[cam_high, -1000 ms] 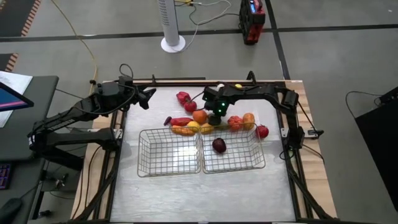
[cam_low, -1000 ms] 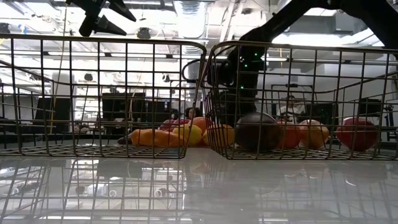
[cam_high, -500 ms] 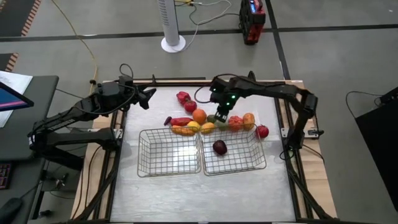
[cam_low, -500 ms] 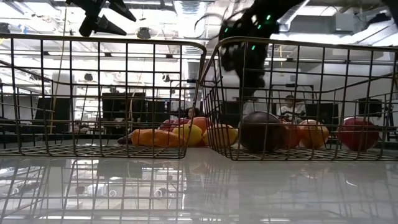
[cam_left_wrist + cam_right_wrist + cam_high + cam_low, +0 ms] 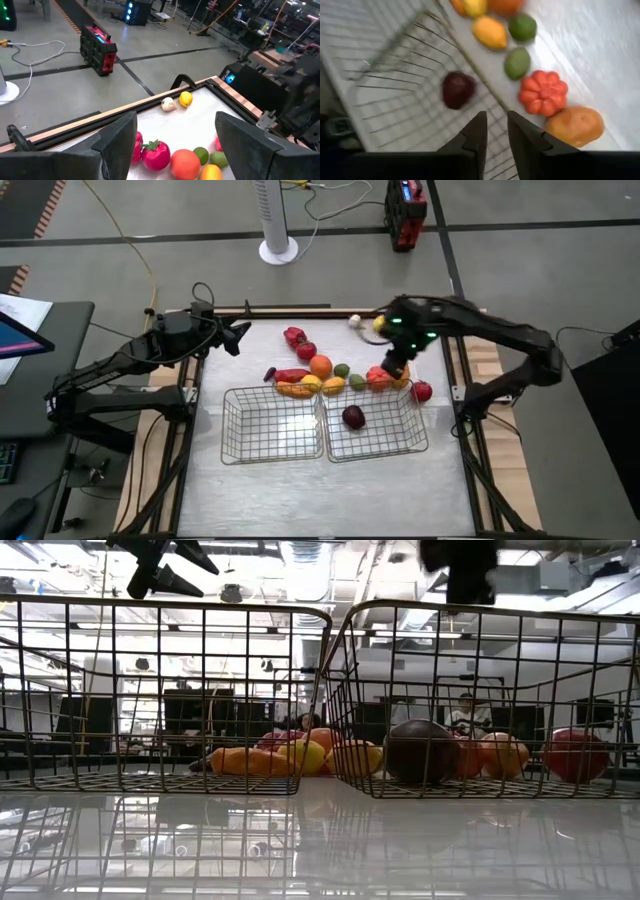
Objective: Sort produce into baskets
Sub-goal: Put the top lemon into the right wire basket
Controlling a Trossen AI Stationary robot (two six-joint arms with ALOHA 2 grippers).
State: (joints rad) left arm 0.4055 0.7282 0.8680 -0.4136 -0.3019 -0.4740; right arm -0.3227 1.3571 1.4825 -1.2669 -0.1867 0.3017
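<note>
Over on the left we see the left gripper (image 5: 238, 337) hanging by the table's far-left corner, its fingers spread wide and holding nothing, well apart from the fruit. Below it sits the left basket (image 5: 272, 425), wire mesh, and we see nothing inside. Along its far rim lie a red pepper (image 5: 291, 374), an orange piece (image 5: 292, 389) and a yellow one (image 5: 311, 383), with an orange (image 5: 320, 366) just behind and two red pieces (image 5: 295, 337) farther back.

Moving right, two green fruits (image 5: 518, 63) lie between the orange and a ribbed red pumpkin-shaped piece (image 5: 543, 92), which touches a tan potato-like one (image 5: 575, 125). The right basket (image 5: 375, 428) holds a single dark maroon fruit (image 5: 352, 416) near its far side. The right gripper (image 5: 397, 367) hovers above the pumpkin and the basket's far rim; from its wrist camera the fingers look nearly together with only a thin gap, and we'd say empty, though blur makes that less than certain. A red apple (image 5: 422, 391) lies outside the basket's right edge. At the far edge, a whitish piece (image 5: 168, 104) and a lemon (image 5: 185, 98) sit side by side.

The table (image 5: 300, 480) is pale and glossy. Beyond it, a grey floor with a white fan base (image 5: 278, 250) and a red-and-black box (image 5: 404, 213).
</note>
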